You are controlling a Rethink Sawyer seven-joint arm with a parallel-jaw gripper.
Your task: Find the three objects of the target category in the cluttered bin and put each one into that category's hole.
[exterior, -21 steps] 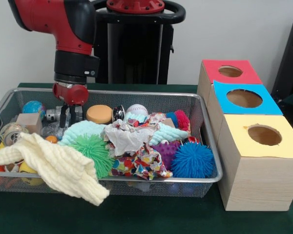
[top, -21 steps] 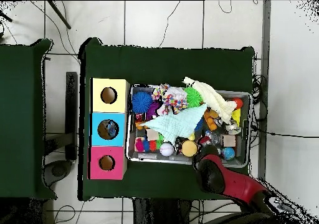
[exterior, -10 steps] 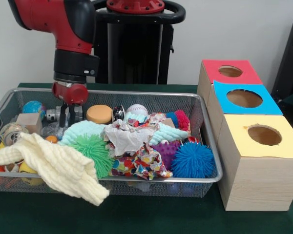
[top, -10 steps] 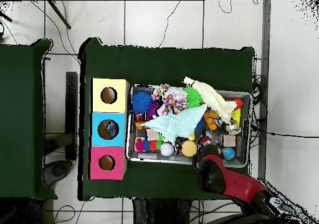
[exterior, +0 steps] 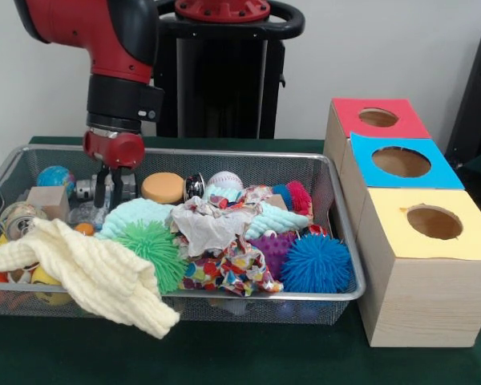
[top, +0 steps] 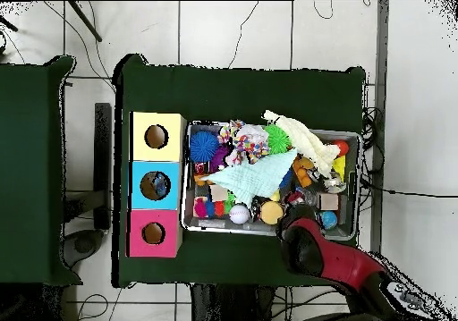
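Observation:
A wire mesh bin [exterior: 337, 210] is packed with toys and cloths. My gripper [exterior: 112, 186] hangs in its back left part, just above a small metal piece [exterior: 84, 190] and left of an orange disc [exterior: 163, 188]. A mint fuzzy cloth [exterior: 136, 212] lies right in front of it. Near it are a globe ball [exterior: 54, 176] and a wooden block [exterior: 48, 201]. Nothing is in its grip. In the overhead view the red arm [top: 313, 250] covers the gripper at the bin [top: 186, 179].
Three boxes with round holes stand in a row beside the bin: red [exterior: 378, 118], blue [exterior: 401, 162], yellow [exterior: 434, 222]. A cream knitted cloth [exterior: 88, 273] hangs over the bin's front rim. Green [exterior: 151, 247], purple [exterior: 274, 247] and blue [exterior: 316, 263] spiky balls flank a patterned cloth [exterior: 224, 261].
The gripper has risen slightly and drifted a little to the left. The bin's contents look unmoved.

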